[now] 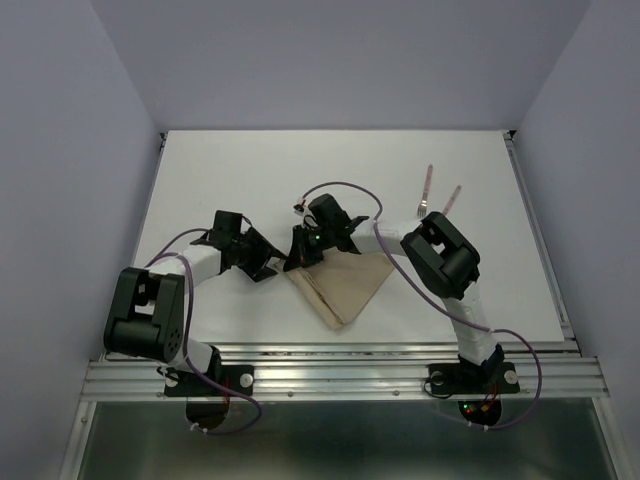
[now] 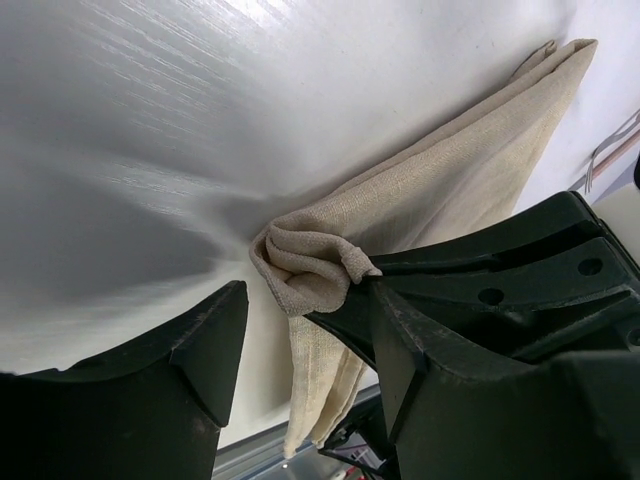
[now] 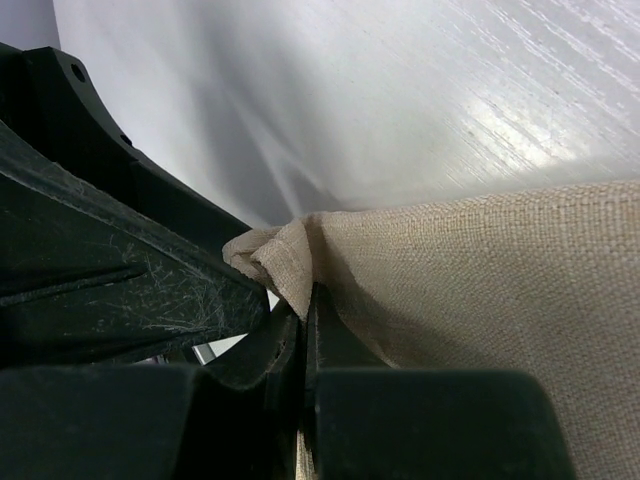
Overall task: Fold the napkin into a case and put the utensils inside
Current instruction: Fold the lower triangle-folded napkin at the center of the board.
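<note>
Nearest the arms' bases, in the lower middle of the overhead view, the napkin (image 1: 338, 290) is seen lying on the table (image 1: 220, 180) as a layered triangle, its point directed toward the lower edge of the frame. Both grippers are gathered at its upper left corner. That corner is clamped between the closed fingers of the right gripper (image 3: 290, 300), and the cloth is bunched there. The left gripper (image 2: 300, 300) is held with its fingers apart, and the crumpled corner is touched only by the finger at the right of its wrist view. Farther off, in the upper right, the utensils (image 1: 425, 188) are seen lying side by side, well apart from the cloth. The folding is judged partly done: no narrow case is formed yet, and nothing is tucked inside.
</note>
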You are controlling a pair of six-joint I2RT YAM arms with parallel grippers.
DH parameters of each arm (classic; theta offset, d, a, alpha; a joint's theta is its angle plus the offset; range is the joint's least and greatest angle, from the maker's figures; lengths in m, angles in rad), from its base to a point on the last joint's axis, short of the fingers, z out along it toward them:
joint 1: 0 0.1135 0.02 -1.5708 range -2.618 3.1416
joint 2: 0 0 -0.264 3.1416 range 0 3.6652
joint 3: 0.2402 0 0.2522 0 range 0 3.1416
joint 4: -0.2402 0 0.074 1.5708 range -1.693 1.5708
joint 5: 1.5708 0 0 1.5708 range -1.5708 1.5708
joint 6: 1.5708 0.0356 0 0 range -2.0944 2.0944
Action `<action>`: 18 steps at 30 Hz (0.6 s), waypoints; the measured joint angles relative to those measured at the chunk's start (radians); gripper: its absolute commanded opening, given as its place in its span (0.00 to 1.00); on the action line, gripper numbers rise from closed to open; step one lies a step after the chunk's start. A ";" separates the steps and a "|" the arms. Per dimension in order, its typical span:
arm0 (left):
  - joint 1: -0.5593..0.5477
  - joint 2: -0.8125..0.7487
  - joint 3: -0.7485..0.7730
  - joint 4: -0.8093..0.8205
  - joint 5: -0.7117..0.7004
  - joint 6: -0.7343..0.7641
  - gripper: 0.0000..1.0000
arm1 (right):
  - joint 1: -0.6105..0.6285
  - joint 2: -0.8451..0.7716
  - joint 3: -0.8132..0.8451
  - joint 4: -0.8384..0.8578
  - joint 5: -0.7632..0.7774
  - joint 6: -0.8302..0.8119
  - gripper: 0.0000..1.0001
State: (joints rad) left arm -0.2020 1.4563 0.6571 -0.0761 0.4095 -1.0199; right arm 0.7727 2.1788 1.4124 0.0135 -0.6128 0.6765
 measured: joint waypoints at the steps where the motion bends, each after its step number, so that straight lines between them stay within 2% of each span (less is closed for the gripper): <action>1: 0.000 0.004 0.001 0.002 0.000 -0.002 0.64 | 0.000 0.000 0.000 -0.005 0.002 -0.001 0.01; 5: 0.000 0.014 0.009 0.005 -0.013 -0.007 0.69 | 0.001 0.000 0.000 -0.006 -0.002 -0.004 0.01; 18: -0.013 -0.010 0.003 0.031 -0.071 -0.087 0.62 | 0.016 0.000 0.000 -0.003 -0.014 -0.007 0.01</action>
State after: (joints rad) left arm -0.2153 1.4464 0.6605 -0.0452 0.3389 -1.1072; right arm 0.7883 2.1788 1.4124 0.0109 -0.6270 0.6693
